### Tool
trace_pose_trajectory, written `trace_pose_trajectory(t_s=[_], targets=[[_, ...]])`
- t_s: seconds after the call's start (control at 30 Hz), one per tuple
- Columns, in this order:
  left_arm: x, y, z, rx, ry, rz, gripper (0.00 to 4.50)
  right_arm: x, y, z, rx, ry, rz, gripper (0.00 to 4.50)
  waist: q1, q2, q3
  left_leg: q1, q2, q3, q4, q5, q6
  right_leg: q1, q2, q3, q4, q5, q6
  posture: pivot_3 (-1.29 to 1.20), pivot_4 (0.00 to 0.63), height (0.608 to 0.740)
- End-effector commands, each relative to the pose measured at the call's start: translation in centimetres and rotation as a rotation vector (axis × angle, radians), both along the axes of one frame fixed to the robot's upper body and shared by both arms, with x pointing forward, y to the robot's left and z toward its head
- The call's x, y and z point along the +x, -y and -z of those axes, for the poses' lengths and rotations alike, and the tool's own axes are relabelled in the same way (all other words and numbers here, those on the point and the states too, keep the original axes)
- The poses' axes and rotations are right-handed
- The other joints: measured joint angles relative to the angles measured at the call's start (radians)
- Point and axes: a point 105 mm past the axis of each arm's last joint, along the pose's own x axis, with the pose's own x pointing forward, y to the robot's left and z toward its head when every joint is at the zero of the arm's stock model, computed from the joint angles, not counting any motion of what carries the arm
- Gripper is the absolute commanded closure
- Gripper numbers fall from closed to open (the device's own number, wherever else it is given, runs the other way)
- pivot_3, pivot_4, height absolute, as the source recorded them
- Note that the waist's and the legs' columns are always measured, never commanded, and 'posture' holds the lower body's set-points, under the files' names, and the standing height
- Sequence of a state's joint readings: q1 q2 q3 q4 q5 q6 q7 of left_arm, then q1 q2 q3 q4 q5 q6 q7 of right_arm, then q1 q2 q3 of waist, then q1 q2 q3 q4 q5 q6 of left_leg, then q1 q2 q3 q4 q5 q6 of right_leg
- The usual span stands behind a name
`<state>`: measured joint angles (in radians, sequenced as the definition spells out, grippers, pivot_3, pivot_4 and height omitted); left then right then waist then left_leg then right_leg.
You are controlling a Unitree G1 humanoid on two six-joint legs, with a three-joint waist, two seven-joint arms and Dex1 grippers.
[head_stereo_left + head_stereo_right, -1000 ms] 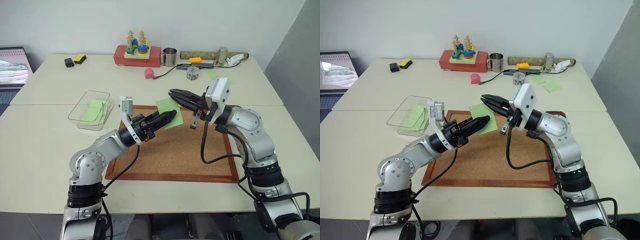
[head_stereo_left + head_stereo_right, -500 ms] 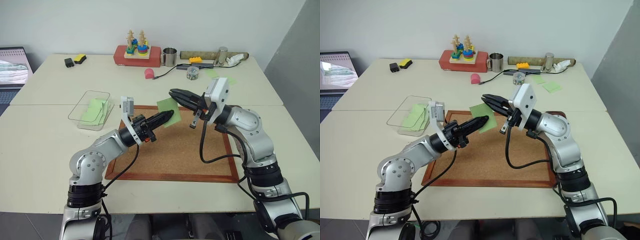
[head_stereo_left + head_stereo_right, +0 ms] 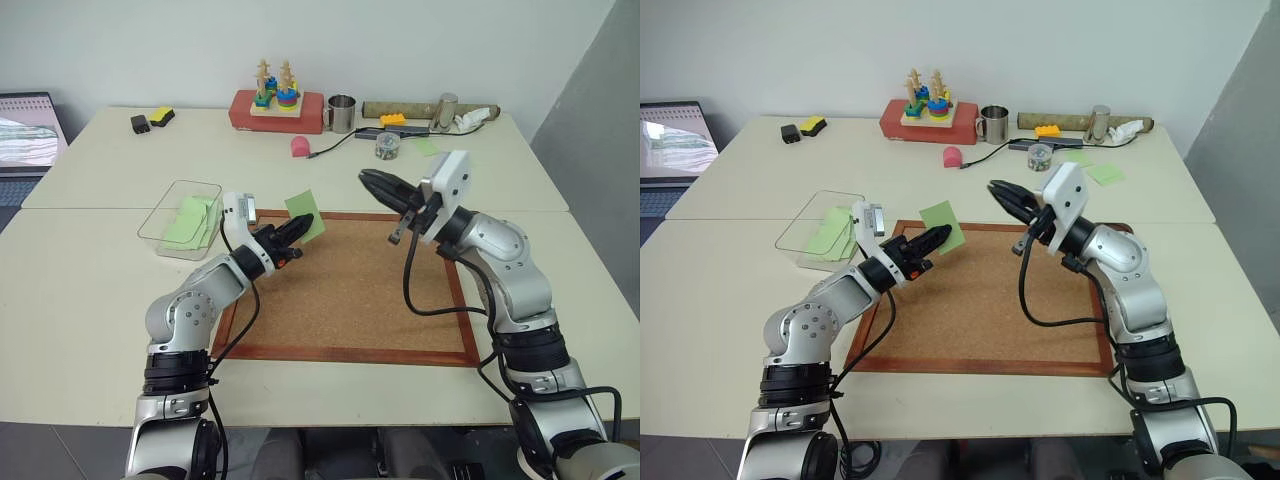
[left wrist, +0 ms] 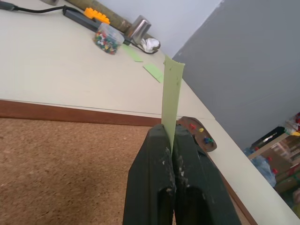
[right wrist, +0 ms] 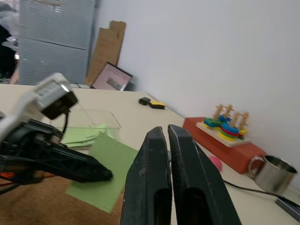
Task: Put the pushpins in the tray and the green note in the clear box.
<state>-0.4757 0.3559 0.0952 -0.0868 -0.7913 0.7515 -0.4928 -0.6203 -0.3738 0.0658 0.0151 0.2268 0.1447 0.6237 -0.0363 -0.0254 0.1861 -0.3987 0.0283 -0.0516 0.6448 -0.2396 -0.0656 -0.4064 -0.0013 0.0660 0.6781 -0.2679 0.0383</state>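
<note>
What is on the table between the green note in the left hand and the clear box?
Nothing stands there. In the left eye view, between the green note, held by the left hand, and the clear box lie only the cork board's wooden frame and bare table.

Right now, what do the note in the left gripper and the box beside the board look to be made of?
The green note: thin matte paper, seemingly; edge-on it is a sliver. The clear box: transparent, glossy, probably plastic; the green sheets inside show through its walls.
</note>
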Motion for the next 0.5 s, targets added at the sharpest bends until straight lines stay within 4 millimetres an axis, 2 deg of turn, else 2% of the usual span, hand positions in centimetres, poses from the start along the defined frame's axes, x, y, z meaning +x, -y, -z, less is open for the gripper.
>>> trace_pose_trajectory(t_s=[0.03, 0.1, 0.2, 0.37, 0.5], targets=[[-4.1, 4.5, -2.1, 0.341, 0.379, 0.264, 4.47, 4.0, 8.4, 3.3, 0.000, -0.168, 0.372, 4.50, 0.010, 0.000, 0.000, 0.000, -0.001, 0.001, 0.000, 0.000, 0.000, 0.000, -0.001, 0.000, -0.001, 0.000, 0.000, 0.00, 0.150, 0.740], [-5.4, 5.5, -1.2, 0.467, 0.473, 0.356, 4.47, 4.9, 11.1, 4.2, 0.036, -0.233, 0.480, 4.50, 0.008, 0.001, 0.000, 0.000, -0.002, 0.002, -0.001, 0.000, 0.000, 0.000, -0.002, 0.002, -0.002, 0.000, 0.000, 0.00, 0.150, 0.740], [-5.7, 6.1, -1.1, 0.503, 0.524, 0.389, 4.47, 5.6, 13.7, 5.4, 0.069, -0.323, 0.571, 4.50, 0.001, 0.001, 0.001, 0.000, -0.001, 0.004, -0.002, 0.000, 0.000, -0.001, -0.001, 0.003, -0.002, 0.000, 0.000, 0.00, 0.150, 0.740], [-4.1, 5.3, -0.6, 0.522, 0.508, 0.317, 4.47, 6.0, 14.8, 6.8, 0.129, -0.434, 0.601, 4.50, -0.016, 0.001, 0.001, 0.000, 0.001, 0.004, -0.002, 0.000, 0.000, -0.001, 0.001, 0.004, -0.002, 0.000, 0.000, 0.00, 0.150, 0.740], [-4.4, 5.4, -0.3, 0.513, 0.499, 0.332, 4.47, 6.4, 15.4, 7.0, 0.144, -0.461, 0.619, 4.50, -0.020, 0.001, 0.001, 0.000, 0.001, 0.004, -0.001, 0.000, 0.000, -0.001, 0.001, 0.004, -0.001, 0.000, 0.000, 0.00, 0.150, 0.740]])
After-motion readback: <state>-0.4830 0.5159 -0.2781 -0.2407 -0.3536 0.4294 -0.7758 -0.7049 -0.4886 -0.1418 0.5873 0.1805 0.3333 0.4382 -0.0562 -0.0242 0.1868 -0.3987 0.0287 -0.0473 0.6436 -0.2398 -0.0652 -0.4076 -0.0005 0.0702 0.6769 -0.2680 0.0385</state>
